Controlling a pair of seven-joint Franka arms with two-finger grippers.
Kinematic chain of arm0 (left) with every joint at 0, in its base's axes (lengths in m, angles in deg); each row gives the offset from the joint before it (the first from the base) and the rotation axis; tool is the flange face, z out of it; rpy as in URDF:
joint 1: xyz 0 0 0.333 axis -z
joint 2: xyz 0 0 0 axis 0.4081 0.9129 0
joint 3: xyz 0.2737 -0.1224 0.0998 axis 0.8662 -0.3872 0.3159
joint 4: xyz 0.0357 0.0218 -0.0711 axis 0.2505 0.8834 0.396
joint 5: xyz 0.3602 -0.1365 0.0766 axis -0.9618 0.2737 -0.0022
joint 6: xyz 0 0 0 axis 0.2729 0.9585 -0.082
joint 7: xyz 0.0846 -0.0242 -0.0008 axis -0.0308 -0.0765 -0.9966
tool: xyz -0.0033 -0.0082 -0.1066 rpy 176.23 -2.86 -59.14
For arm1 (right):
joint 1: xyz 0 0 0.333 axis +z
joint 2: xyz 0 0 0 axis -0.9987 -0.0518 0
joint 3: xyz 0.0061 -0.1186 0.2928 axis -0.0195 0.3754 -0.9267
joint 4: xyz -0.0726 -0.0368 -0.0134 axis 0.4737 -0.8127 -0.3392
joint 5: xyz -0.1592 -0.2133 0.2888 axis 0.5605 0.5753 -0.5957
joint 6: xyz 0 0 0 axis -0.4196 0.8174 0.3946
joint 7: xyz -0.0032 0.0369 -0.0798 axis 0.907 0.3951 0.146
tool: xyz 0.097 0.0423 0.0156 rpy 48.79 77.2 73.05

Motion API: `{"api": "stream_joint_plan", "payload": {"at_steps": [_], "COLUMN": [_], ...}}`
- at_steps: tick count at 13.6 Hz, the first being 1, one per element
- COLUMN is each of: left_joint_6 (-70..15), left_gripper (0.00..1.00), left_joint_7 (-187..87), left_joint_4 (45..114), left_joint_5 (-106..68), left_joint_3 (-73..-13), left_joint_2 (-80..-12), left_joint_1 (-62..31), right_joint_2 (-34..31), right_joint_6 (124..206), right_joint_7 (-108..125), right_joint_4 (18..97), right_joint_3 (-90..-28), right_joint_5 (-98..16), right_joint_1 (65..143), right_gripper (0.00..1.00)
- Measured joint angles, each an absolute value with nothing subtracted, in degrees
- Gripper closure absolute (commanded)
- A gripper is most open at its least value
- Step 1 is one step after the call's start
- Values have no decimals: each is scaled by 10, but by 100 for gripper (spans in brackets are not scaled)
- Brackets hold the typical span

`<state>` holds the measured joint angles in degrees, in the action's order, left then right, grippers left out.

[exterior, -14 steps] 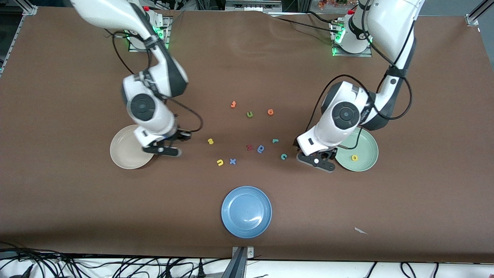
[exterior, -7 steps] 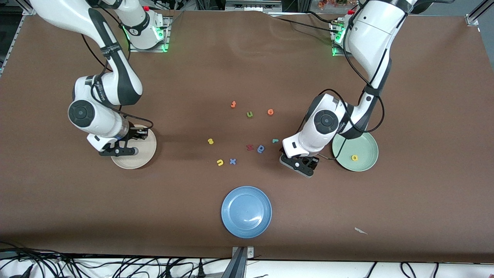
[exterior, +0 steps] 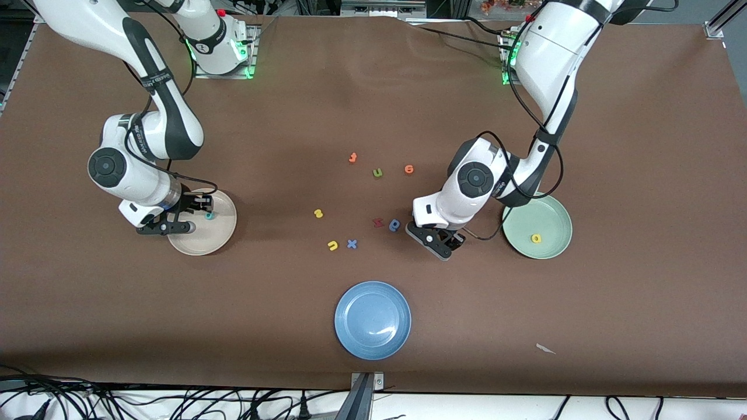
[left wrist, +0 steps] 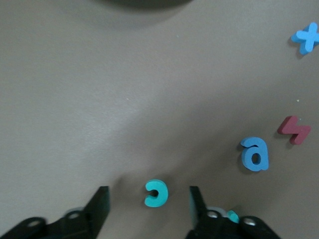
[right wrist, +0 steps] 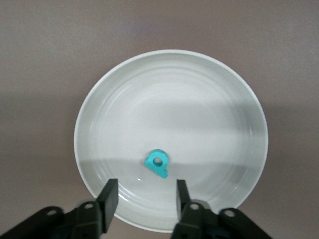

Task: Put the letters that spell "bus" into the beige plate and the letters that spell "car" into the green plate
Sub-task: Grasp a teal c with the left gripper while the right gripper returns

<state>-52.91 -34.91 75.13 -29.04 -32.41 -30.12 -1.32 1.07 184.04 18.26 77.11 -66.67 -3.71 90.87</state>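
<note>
**Teal b in the beige plate, left gripper above the teal c**

The right gripper [exterior: 201, 205] hangs over the beige plate [exterior: 224, 233], its fingers [right wrist: 108, 196] parted with nothing between them. The teal b [right wrist: 157, 162] lies loose in that plate, just off the fingertips.

The left gripper [exterior: 439, 238] is low over the surface [exterior: 613, 303] beside the green plate [exterior: 554, 210], toward the middle of the table. Its jaws stand apart with the teal c [left wrist: 156, 192] lying on the surface below them; neither finger [left wrist: 101, 204] touches the letter. A scrap of teal shows under one finger, too hidden to name.

The yellow a [exterior: 535, 238] lies in the green plate. The yellow s [exterior: 318, 213] and yellow u [exterior: 332, 245] are still on the surface, near the middle. The blue x [exterior: 352, 244] sits just beside the yellow u. The dark red letter [exterior: 377, 222] and the darker blue round letter [exterior: 394, 224] lie next to each other, near the left gripper. Farther from the camera lie two orange letters [exterior: 352, 157] and an olive u [exterior: 377, 172]. The blue plate [exterior: 350, 326] sits nearest the camera.
</note>
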Motion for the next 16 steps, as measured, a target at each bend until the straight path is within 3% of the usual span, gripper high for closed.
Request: {"api": "stream_joint_plan", "payload": {"at_steps": [3, 7, 8, 10, 11, 16], "left_joint_6": [-529, -529, -529, -529, -529, -525], "left_gripper": [42, 43, 52, 93, 100, 100], "left_joint_7": [-349, -349, -349, -349, -349, -349], "left_joint_4": [751, 751, 752, 752, 751, 747], "left_joint_5": [-290, -305, -305, -305, -307, -307], "left_joint_3": [-325, -326, -326, -326, -325, -324], "left_joint_2": [-289, -282, -281, -279, -279, -282], "left_joint_1": [-8, -5, -5, -5, -5, -5], "right_joint_2": [12, -10, -25, -69, -94, -190], "right_joint_6": [1840, 1843, 1848, 1874, 1885, 1896], "right_joint_7": [260, 448, 484, 538, 553, 567], "right_joint_4": [763, 726, 710, 671, 649, 564], "right_joint_3": [-672, -675, -675, -675, -674, -664], "right_joint_5": [-40, -60, -68, -74, -74, -75], "right_joint_1": [943, 1056, 1080, 1116, 1130, 1170], "right_gripper": [0, 0, 0, 0, 0, 0]}}
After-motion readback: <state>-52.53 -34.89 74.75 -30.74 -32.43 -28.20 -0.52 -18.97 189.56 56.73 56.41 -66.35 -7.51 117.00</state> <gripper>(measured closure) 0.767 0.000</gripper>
